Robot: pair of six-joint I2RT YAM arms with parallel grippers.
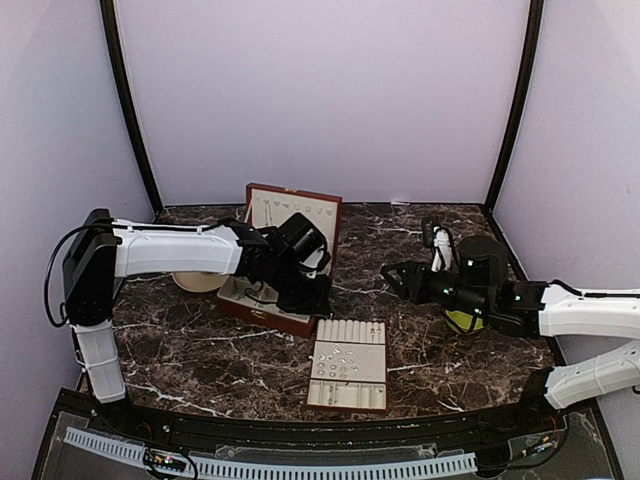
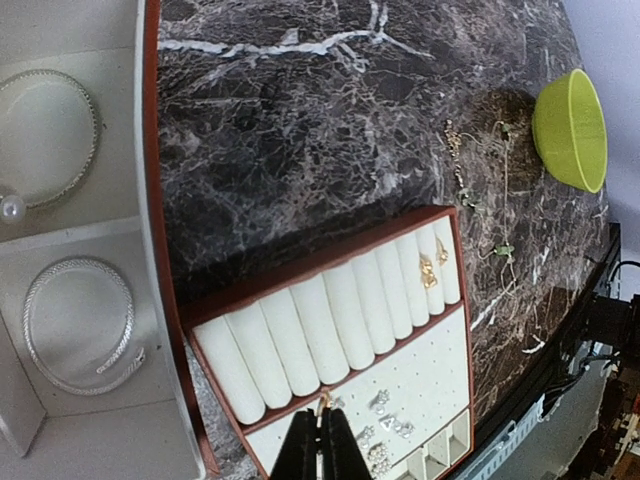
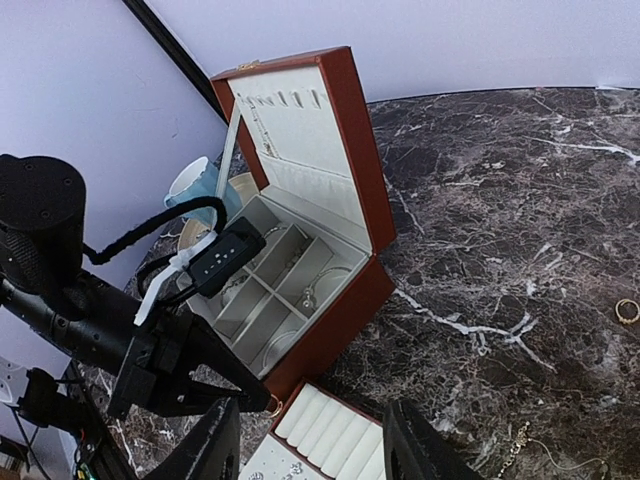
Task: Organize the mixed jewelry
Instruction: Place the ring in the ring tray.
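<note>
L gripper (image 2: 322, 430) clamped on gold piece (image 3: 272, 406), tray (image 2: 300, 340) just below | R gripper (image 3: 312, 415) apart | hoops (image 2: 78, 325) boxed; chains (image 2: 458, 160) left on bench (image 2: 300, 150) ahead

Robot test booth, plain lilac walls (image 1: 320, 90), black corner posts (image 1: 129, 110), marble tabletop (image 1: 200, 350)

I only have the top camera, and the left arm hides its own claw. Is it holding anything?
Observer: Yes. In the left wrist view the left claw is shut on a small gold piece, just above the slotted tray.
Operator: Any jewelry loose on the table?
Observer: A gold ring lies on the marble table, seen from the right wrist.
Operator: What's the green thing under the right arm?
Observer: A lime-green bowl, with thin chains lying beside it.
</note>
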